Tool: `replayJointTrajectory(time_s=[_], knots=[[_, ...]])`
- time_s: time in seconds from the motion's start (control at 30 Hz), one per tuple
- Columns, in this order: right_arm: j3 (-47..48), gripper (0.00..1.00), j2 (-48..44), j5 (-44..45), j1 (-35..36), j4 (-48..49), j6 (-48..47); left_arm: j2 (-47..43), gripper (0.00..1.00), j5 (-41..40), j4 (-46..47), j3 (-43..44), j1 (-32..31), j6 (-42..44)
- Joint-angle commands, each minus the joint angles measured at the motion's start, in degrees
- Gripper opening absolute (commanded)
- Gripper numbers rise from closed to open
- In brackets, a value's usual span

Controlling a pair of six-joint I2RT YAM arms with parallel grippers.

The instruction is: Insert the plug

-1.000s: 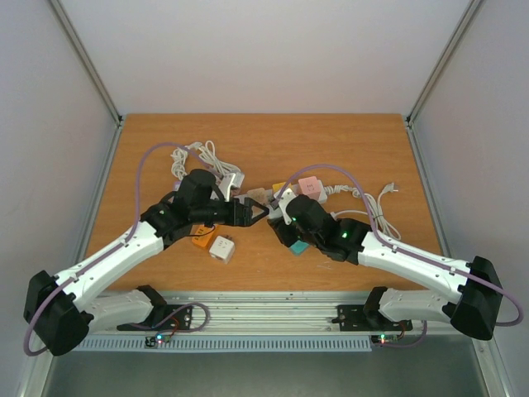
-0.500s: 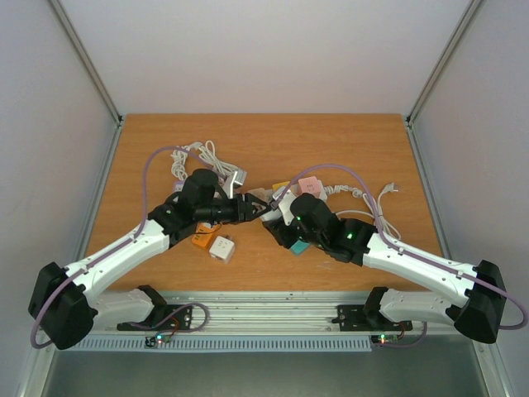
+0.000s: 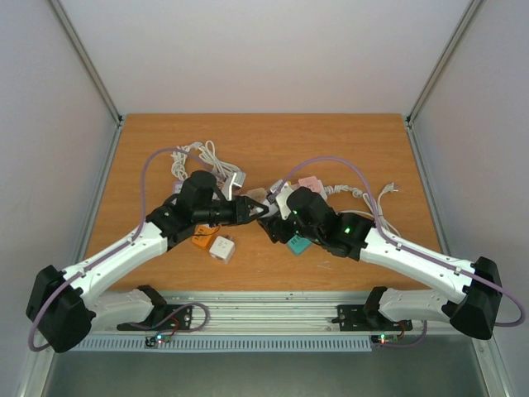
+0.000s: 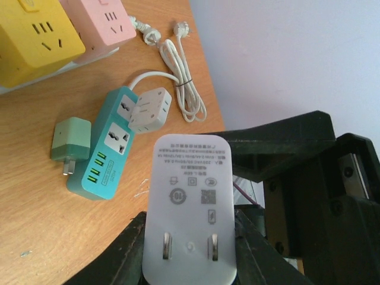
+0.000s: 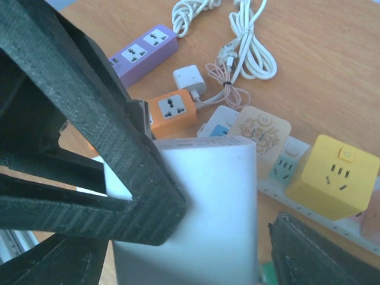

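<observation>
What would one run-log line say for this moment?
phase: handover; left gripper: shut on white charger; right gripper: open around it; insertion: not begun

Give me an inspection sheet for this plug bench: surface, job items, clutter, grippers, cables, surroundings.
Surface: wooden table, no spills seen.
Job's things: white plug, two prongs bare, held off the table; teal power strip lying flat, a white cube adapter on it.
Clutter: green adapter beside the teal strip; yellow cube socket; pink cube socket; purple strip; orange socket.
Grippers: left gripper shut on the plug's sides; right gripper open around it.
Cables: white cords coiled on the table; purple arm cables looping above the arms.
Surroundings: white walls, metal frame posts.
</observation>
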Motion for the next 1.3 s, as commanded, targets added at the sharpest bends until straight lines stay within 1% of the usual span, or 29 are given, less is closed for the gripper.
replayJointTrajectory(time_s=[0.0, 0.1, 0.17, 0.3, 0.4, 0.53, 0.63, 0.73, 0.87, 0.93, 1.1, 1.27], knots=[[2.25, 0.79, -0.55, -0.85, -1.09, -1.23, 3.51, -3.53, 0.18, -4.96, 0.08, 1.13, 0.01, 3.75], [1.4, 0.85, -3.28, -5.28, -3.03, -1.47, 5.27, -5.32, 0.17, -10.37, -0.95, 1.62, 0.01, 5.93], [1.15, 0.86, -5.58, -11.85, -6.46, -1.55, 7.32, -6.72, 0.17, -12.65, -0.83, 1.52, 0.06, 7.07], [1.24, 0.87, -9.6, -24.91, -16.17, -0.12, 13.9, -9.28, 0.17, -13.28, 1.7, 1.15, 0.01, 7.58], [0.56, 0.87, -11.52, -30.86, -19.93, 3.3, 20.96, -11.2, 0.17, -12.82, 5.38, 0.87, 0.01, 6.92], [-0.55, 0.87, -12.33, -34.22, -20.44, 10.48, 31.68, -13.35, 0.16, -11.52, 12.88, 0.24, 0.03, 3.83], [-3.0, 0.83, -11.96, -38.36, -20.44, 19.67, 37.17, -14.63, 0.13, -10.02, 23.34, -1.66, 0.03, -2.04], [-6.2, 0.8, -12.11, -39.81, -20.26, 28.48, 42.0, -15.1, 0.14, -8.81, 26.45, -0.56, 0.01, -6.61], [-8.78, 0.77, -10.48, -43.3, -19.41, 41.88, 48.47, -14.71, 0.14, -6.71, 29.84, -0.16, 0.04, -9.52], [-8.12, 0.77, -9.8, -44.36, -18.49, 44.35, 48.98, -14.29, 0.14, -6.51, 29.35, 0.23, 0.02, -9.28], [-7.26, 0.77, -9.83, -44.87, -17.35, 46.83, 48.61, -14.03, 0.14, -6.98, 29.91, -0.35, 0.03, -8.62], [-6.76, 0.77, -8.65, -44.74, -17.2, 47.78, 50.44, -13.37, 0.14, -5.93, 30.98, -0.74, 0.01, -7.9]])
